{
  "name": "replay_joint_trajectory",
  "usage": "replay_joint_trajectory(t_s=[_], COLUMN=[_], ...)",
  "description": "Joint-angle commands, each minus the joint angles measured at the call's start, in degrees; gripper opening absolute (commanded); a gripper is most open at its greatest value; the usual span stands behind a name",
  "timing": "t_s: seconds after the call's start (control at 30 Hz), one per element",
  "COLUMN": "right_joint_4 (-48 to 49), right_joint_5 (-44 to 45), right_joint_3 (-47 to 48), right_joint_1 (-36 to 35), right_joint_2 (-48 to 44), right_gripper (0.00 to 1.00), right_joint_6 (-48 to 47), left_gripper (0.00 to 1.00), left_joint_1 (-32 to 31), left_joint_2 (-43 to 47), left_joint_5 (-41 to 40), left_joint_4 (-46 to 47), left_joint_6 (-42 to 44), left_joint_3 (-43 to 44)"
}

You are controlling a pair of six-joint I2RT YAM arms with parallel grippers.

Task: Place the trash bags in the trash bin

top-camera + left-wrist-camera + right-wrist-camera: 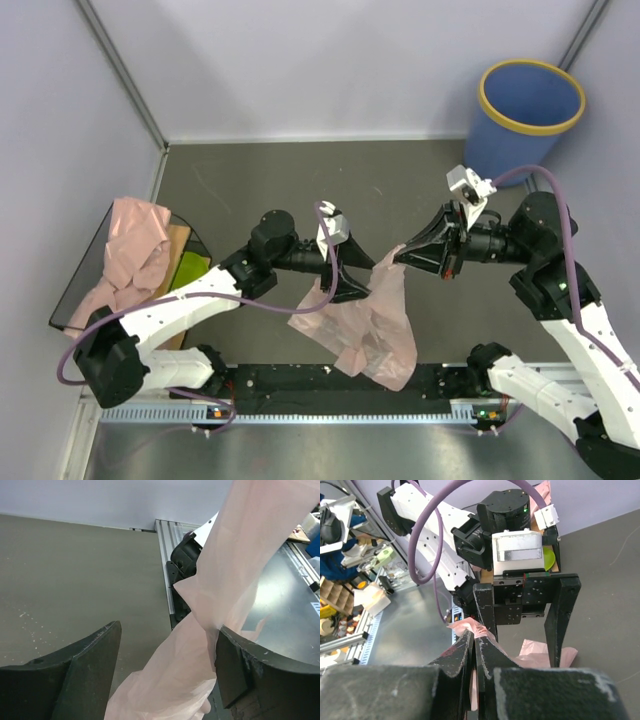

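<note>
While the right tool [400, 258] is clamping shut on the trash bag [370, 320] to hang it free, the open left tool [167, 630] is straddling it without gripping, the trash bin [495, 150] sitting well beyond the right tool.

The bag [372, 320] hangs through the gap between the left tool's [348, 292] spread fingers, brushing one. The right tool [400, 258], just beside, pinches the bag's top, so the tools crowd each other. Beyond the right tool, bare tabletop [400, 180] runs toward the bin [530, 110], whose mouth is unblocked.
</note>
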State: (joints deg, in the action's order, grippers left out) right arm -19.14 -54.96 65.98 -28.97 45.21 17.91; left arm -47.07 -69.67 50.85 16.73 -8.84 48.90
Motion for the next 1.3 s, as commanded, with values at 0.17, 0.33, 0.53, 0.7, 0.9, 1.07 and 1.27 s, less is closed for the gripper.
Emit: replay_joint_trajectory(t_s=[0.17,0.33,0.53,0.7,0.9,1.07,1.27], right_joint_4=[13.8,15.0,14.9,13.5,11.6,11.9,12.2], right_joint_5=[-0.1,-1.6,-2.3,-2.6,-2.6,-2.3,-1.9], right_joint_3=[-0.6,-1.7,-1.6,-1.5,-1.5,-1.0,0.0], right_joint_1=[0.2,0.1,-0.5,-0.8,-0.9,-0.9,-0.9], right_joint_2=[-1.3,-1.6,-1.4,-1.7,-1.7,-1.6,-1.3], right_gripper=[0.00,0.00,0.00,0.00,0.00,0.00,0.00], right_joint_6=[5.6,7.9,8.5,7.7,6.2,6.0,6.1], left_gripper=[0.84,0.86,0.88,0.89,0.91,0.91,0.85], left_joint_1=[-0.2,-0.3,-0.1,-0.1,1.2,0.0,-1.6], left_joint_2=[1.9,3.8,4.1,4.8,6.6,6.9,4.8], left_joint_5=[3.4,-2.3,-5.7,-4.2,-2.3,-3.5,-10.6], left_joint_4=[7.0,6.6,3.4,6.2,11.1,3.9,-1.5], left_joint_6=[-7.7,-11.3,-12.3,-16.8,-23.0,-19.1,-13.2], left_joint_3=[-3.6,-1.3,1.1,1.5,-0.1,-0.1,1.4])
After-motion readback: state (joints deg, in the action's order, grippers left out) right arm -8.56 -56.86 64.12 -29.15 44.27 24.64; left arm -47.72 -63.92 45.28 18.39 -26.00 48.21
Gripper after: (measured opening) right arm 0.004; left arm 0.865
